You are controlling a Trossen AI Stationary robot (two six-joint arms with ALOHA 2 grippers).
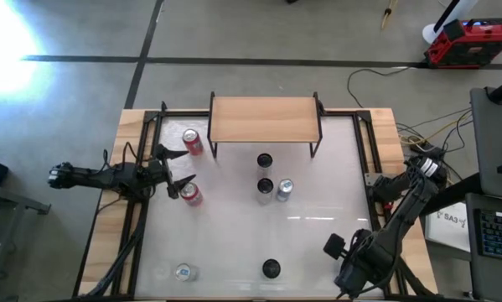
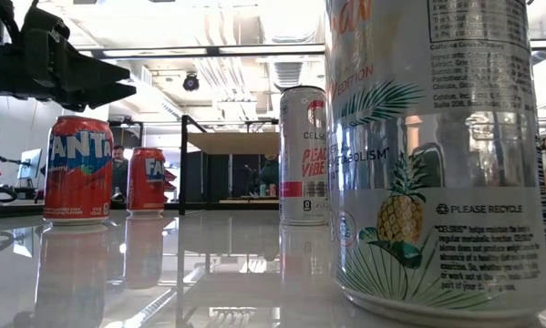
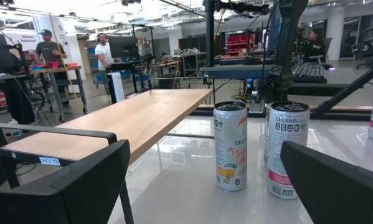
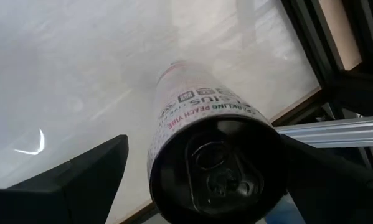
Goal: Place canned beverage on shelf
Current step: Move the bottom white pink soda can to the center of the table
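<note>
The shelf (image 1: pixel 266 119), a tan wooden top on thin black legs, stands on its legs at the table's far middle. A white Celsius can with a dark top (image 4: pixel 216 163) stands upright on the white tabletop near the right front. My right arm hides it in the high view. My right gripper (image 4: pixel 202 146) points down over that can, open, one finger on either side of the can's top. My left gripper (image 1: pixel 177 168) waits at the table's left side, level and open, facing the shelf (image 3: pixel 130 118) and nothing between its fingers.
Two red Fanta cans (image 1: pixel 192 141) (image 1: pixel 190 194) stand near my left gripper. Three cans (image 1: pixel 265 185) cluster in front of the shelf. Two more (image 1: pixel 271 268) (image 1: pixel 182 272) stand by the near edge. Black frame rails (image 4: pixel 335 56) run along the table's sides. People stand in the room beyond.
</note>
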